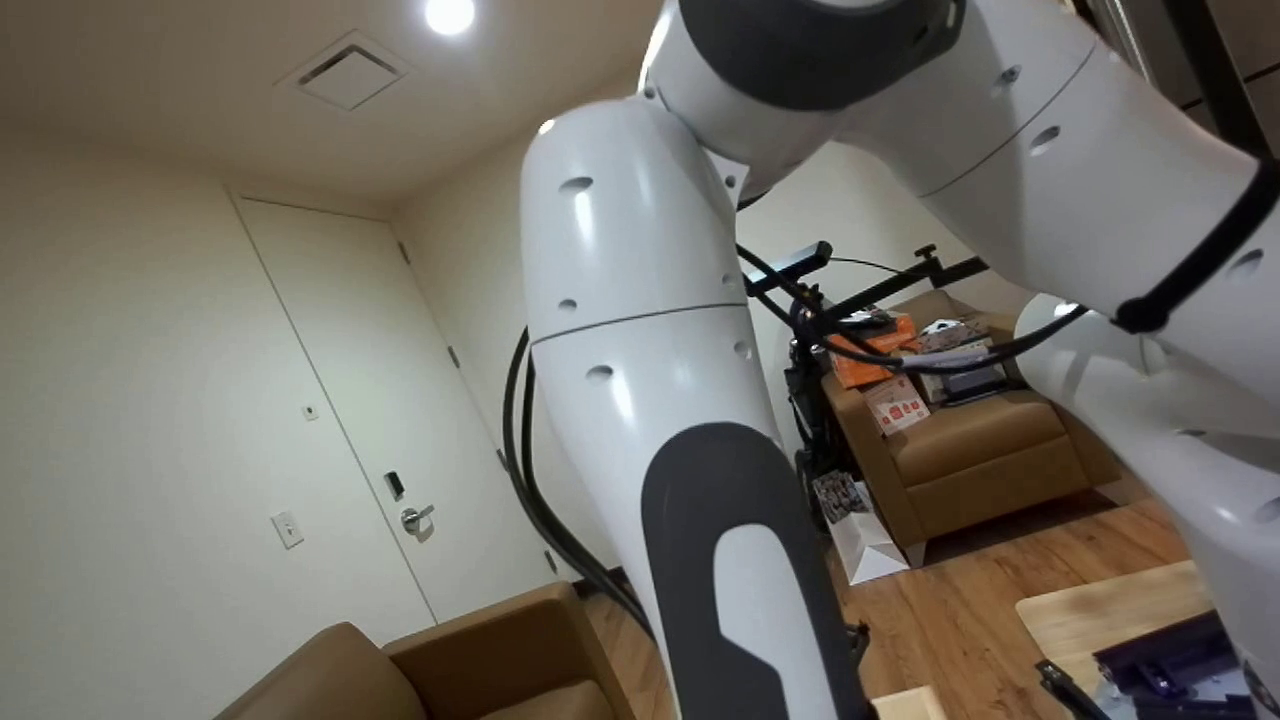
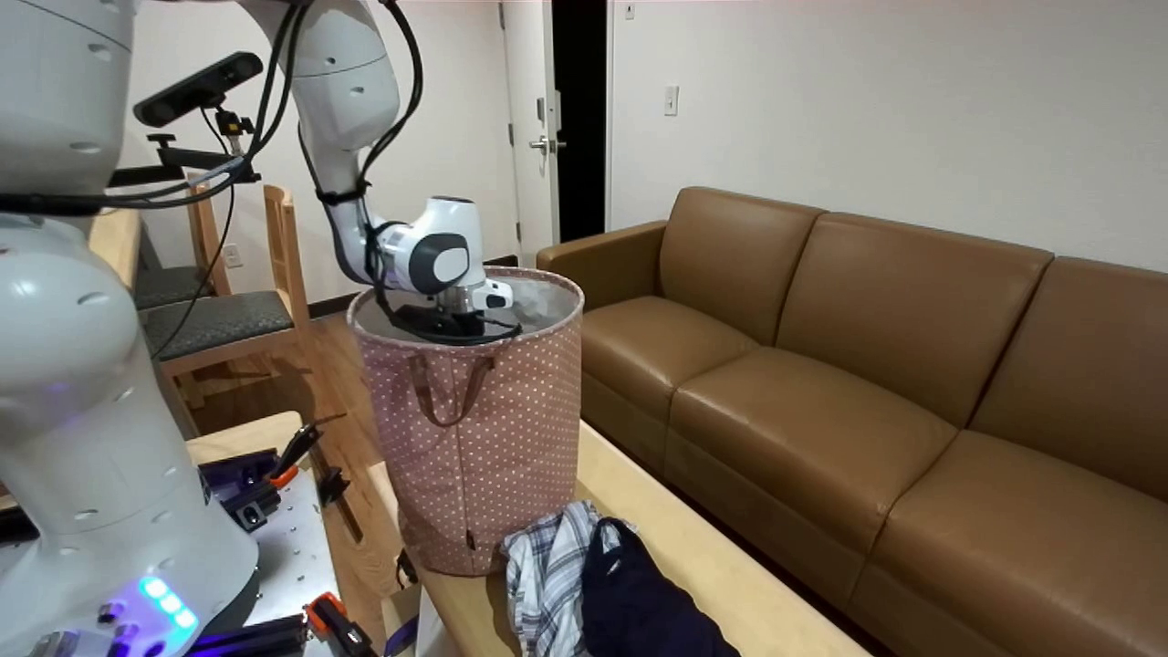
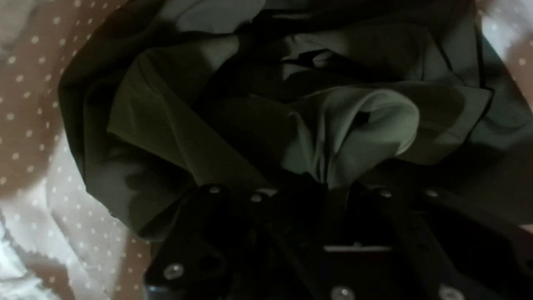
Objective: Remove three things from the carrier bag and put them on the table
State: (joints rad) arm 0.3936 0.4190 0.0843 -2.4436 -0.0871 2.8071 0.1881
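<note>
The carrier bag is a tall pink fabric bag with white dots [image 2: 493, 447], standing upright on the light wooden table [image 2: 675, 529]. My hand reaches down into its mouth; in that exterior view the rim hides the fingers. Inside, the wrist view shows a dark olive-green cloth [image 3: 370, 133] filling most of the picture. Its folds bunch together between the fingertips of my gripper [image 3: 334, 185], which is shut on it. On the table in front of the bag lie a plaid shirt [image 2: 552, 575] and a dark navy garment [image 2: 643, 602], side by side and touching.
Along the wall behind the table runs a brown sofa [image 2: 821, 392]. A wooden chair [image 2: 219, 319] stands beyond the bag. The robot's own platform [image 2: 292, 538] holds clamps and tools close to the table. Arm links [image 1: 660, 300] block much of an exterior view.
</note>
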